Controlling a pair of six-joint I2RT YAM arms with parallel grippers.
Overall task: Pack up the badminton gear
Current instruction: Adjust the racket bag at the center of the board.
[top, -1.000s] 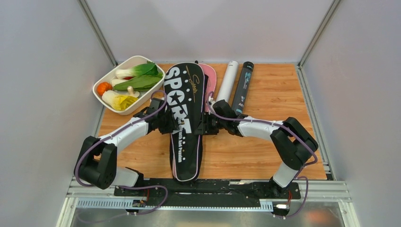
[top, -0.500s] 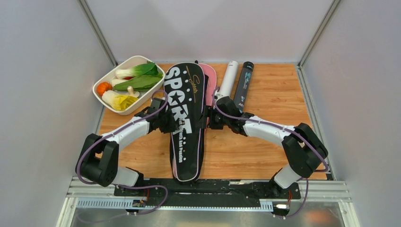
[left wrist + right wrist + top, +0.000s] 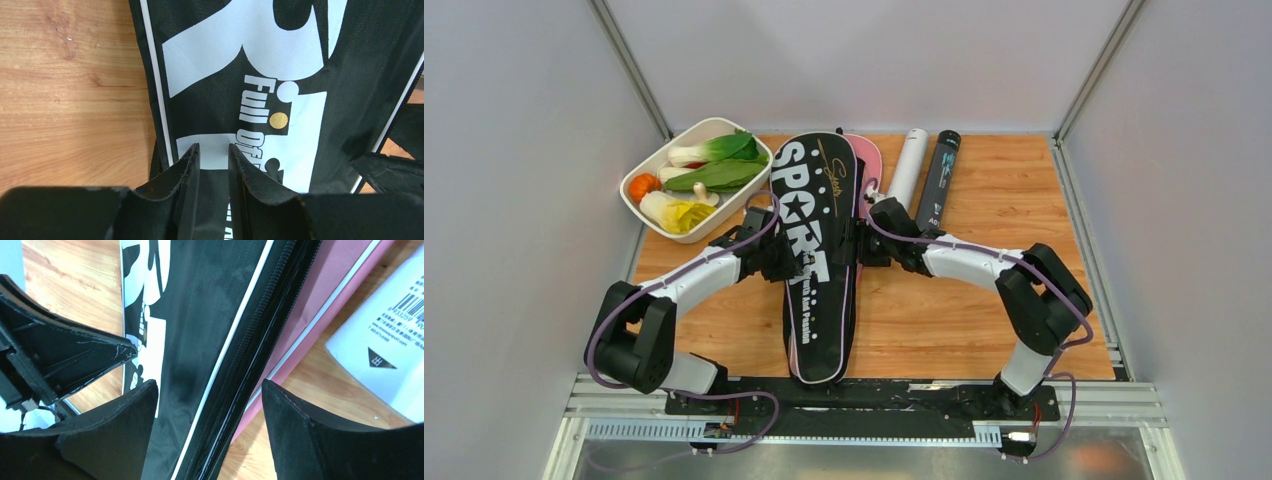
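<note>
Seen from above, the black "SPORT" cover (image 3: pixel 814 250) is lying lengthwise mid-desk (image 3: pixel 984 320) over a pink cover (image 3: pixel 871 165). A white tube (image 3: pixel 906 170) and a black tube (image 3: pixel 938 180) are sitting just right of it, and a vegetable dish (image 3: pixel 729 208) far left. Only the left wrist view is showing "Full Of" lettering, where the left claw (image 3: pixel 212 150) is standing narrowly parted on the fabric, its grip unclear. The right claw (image 3: pixel 207 387) is gaping, released, astride the zipper edge, with a barcode on the white tube showing beside it. Bare wood is showing near right.

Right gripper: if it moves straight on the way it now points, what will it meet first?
Probably the black SPORT cover, whose zipped edge lies between the right gripper's open jaws; depth is unclear.
</note>
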